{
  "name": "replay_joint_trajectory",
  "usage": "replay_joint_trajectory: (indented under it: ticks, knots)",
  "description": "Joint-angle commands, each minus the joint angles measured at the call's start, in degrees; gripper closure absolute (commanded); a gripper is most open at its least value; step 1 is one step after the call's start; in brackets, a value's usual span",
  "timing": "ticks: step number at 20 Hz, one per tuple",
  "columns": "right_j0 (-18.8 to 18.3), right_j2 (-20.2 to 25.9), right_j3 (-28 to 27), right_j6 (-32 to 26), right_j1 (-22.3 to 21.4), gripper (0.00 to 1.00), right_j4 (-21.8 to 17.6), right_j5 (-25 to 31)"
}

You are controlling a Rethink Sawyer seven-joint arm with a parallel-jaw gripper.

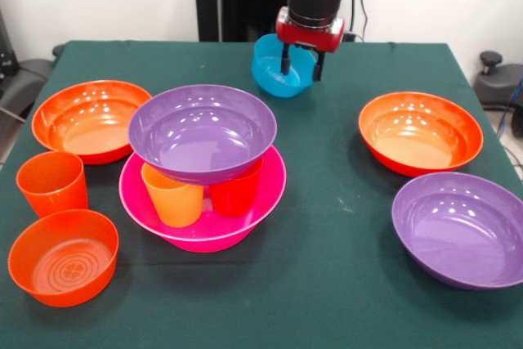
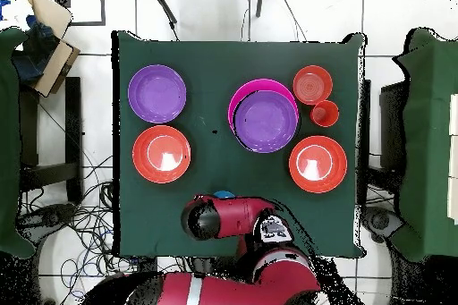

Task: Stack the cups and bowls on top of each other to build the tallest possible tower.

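Front view: pincer (image 1: 301,64) down at far side of bench (image 1: 327,284), black fingers straddling near rim of small blue bowl (image 1: 280,65), bowl tilted, pincer open, not clamped on that rim. Tower (image 1: 204,169) used as landmark, standing left of bench centre: big pink bowl (image 1: 204,222) as base, yellow-orange cup (image 1: 174,195) and red cup (image 1: 235,192) upright inside it, purple bowl (image 1: 202,130) resting on the two cups. Blue bowl beyond tower, slightly to picture right. Wide orange bowl (image 1: 90,118) just left of tower, near touching. Orange cup (image 1: 51,182) left of tower, upright. Small orange bowl (image 1: 63,256) left of and nearer than tower, just below orange cup. Second wide orange bowl (image 1: 420,132) well right of tower. Second purple bowl (image 1: 464,228) right of and nearer than tower, just below that orange bowl.

Overhead view: tower's purple bowl (image 2: 266,121) over pink rim (image 2: 241,96), near bench centre. Red arm (image 2: 233,219) below tower, covering pincer; sliver of blue bowl (image 2: 224,195) at arm's top edge. Purple bowl (image 2: 157,93) and orange bowl (image 2: 161,153) left of tower. Small orange bowl (image 2: 312,82), cup (image 2: 325,114), wide orange bowl (image 2: 318,163) right of tower.
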Motion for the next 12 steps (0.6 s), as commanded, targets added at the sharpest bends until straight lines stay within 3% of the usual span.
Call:
replay_joint_trajectory:
  ticks: [1, 12]
  knots:
    - [-1.7, 7.0, -2.0, -0.9, 2.6, 0.00, -3.1, 0.8]
    - [-1.8, 7.8, -1.7, -1.5, 0.2, 0.00, -2.6, 4.9]
